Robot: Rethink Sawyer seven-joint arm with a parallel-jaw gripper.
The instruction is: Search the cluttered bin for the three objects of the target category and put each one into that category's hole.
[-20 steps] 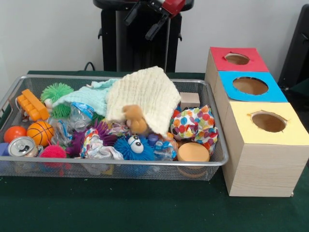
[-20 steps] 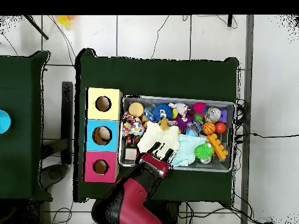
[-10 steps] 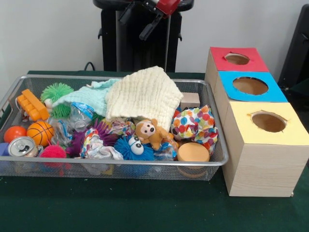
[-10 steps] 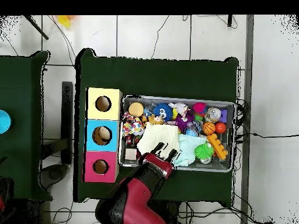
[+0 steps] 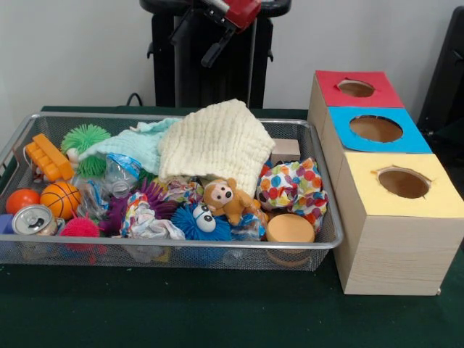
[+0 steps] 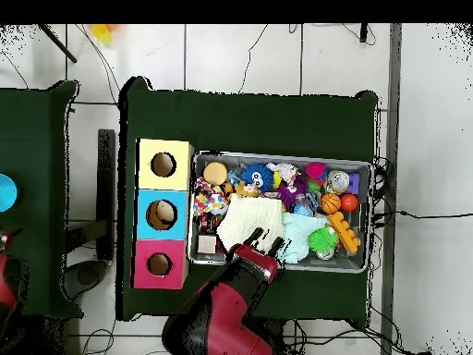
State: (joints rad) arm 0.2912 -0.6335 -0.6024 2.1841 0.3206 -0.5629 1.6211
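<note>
Teddy bear [image 5: 226, 199], tumbled 1 second ago off the cream cloth [image 5: 215, 143], lies exposed at the wire bin's [image 5: 330, 239] 4 o'clock, ready for picking; the claw [image 5: 196, 35], apparently apart and empty, retreats at 12 o'clock.

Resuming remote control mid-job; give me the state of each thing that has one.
Silver wire-mesh bin: cluttered.
Tan plush teddy bear: uncovered, lying on the clutter.
Cream knitted cloth: draped over the pile.
Red-and-black gripper: open, empty, raised.
Yellow-topped wooden box: hole unobstructed.
</note>
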